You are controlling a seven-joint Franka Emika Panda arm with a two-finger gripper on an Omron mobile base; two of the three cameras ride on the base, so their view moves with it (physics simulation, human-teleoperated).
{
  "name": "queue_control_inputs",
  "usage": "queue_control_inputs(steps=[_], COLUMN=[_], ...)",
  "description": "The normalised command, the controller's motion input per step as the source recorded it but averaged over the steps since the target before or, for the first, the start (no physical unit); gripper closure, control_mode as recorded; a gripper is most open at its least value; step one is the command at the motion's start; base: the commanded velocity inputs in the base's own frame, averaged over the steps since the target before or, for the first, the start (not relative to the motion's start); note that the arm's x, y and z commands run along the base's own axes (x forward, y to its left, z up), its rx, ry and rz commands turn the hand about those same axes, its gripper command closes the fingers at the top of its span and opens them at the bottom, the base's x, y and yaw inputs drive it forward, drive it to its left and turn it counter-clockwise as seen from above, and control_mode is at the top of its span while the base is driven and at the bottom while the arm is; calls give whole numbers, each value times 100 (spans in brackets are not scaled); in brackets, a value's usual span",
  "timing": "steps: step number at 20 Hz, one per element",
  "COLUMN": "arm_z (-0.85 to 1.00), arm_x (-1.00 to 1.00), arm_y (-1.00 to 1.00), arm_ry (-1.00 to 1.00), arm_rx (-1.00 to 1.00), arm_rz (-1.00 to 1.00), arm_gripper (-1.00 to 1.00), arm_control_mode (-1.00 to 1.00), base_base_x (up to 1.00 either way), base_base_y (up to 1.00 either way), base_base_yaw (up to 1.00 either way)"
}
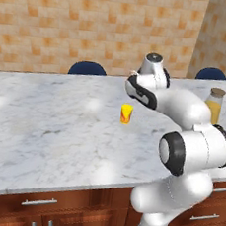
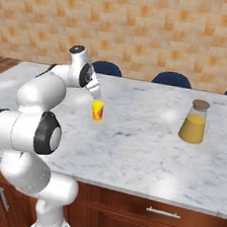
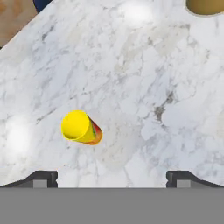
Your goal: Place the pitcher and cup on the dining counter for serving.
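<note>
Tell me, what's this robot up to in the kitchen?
It is setting out drinks. The cup and the pitcher both stand upright on the counter, well apart. The gripper is open and empty, above the counter near the cup, touching neither. So both things look placed for serving.

Rendered scene under bright, even, diffuse light. Soft white glare patches lie on the marble tabletop [image 1: 59, 124] in all three views, suggesting overhead sources. The cup [image 1: 126, 113] and pitcher [image 2: 194, 122] cast only faint, soft shadows. Textures look slightly soft and low in resolution; no motion blur or edge distortion is apparent.
</note>
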Motion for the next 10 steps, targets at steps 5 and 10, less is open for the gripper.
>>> queue_control_inputs(steps=[5, 10], arm_z=[0, 1], arm_x=[-100, -100], arm_y=[0, 0], arm_ry=[-29, -22], arm_rx=[0, 0], arm_rz=[3, 4], arm_gripper=[-100, -100], arm_control_mode=[-100, -100], base_base_x=[0, 0], base_base_y=[0, 0], base_base_yaw=[0, 0])
